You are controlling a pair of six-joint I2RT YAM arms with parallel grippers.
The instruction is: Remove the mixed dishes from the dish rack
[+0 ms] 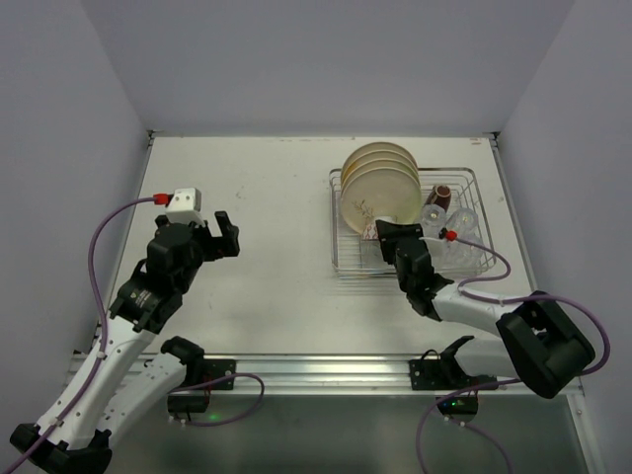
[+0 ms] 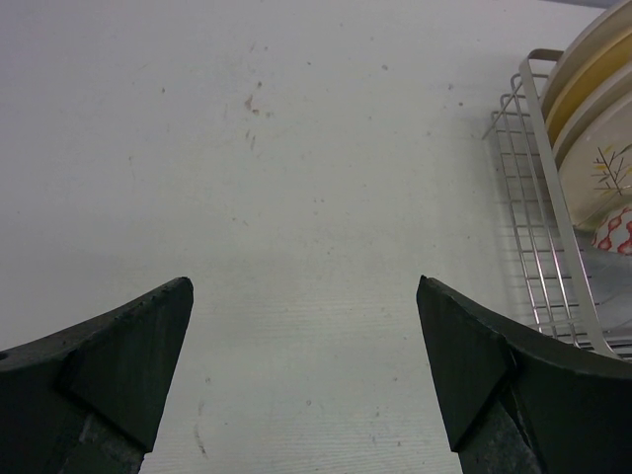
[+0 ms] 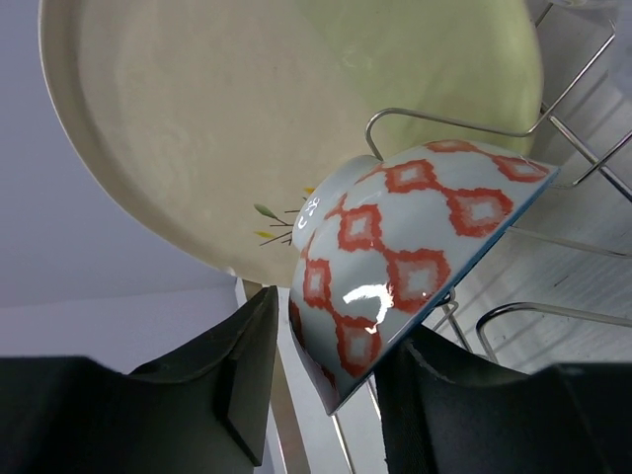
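I'm seeing the left gripper [image 2: 304,286] hanging wide. Only the right wrist is showing the bowl [image 3: 425,227] between right gripper [image 3: 331,331] fingers, grip unclear

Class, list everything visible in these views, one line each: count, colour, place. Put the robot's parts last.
flat white table: one, white, under everything.
silver wire dish rack: one, silver, table's right half.
round cream plates: about four, cream, upright at rack's left end.
pale-blue bowl with red diamonds: one, tilted, in front of the plates.
dark brown mug: one, brown, rack's far side.
clear glass tumblers: several, colourless, rack's right part.
left gripper: one, black, open over the table.
right gripper: one, black, fingers straddling the bowl's rim.
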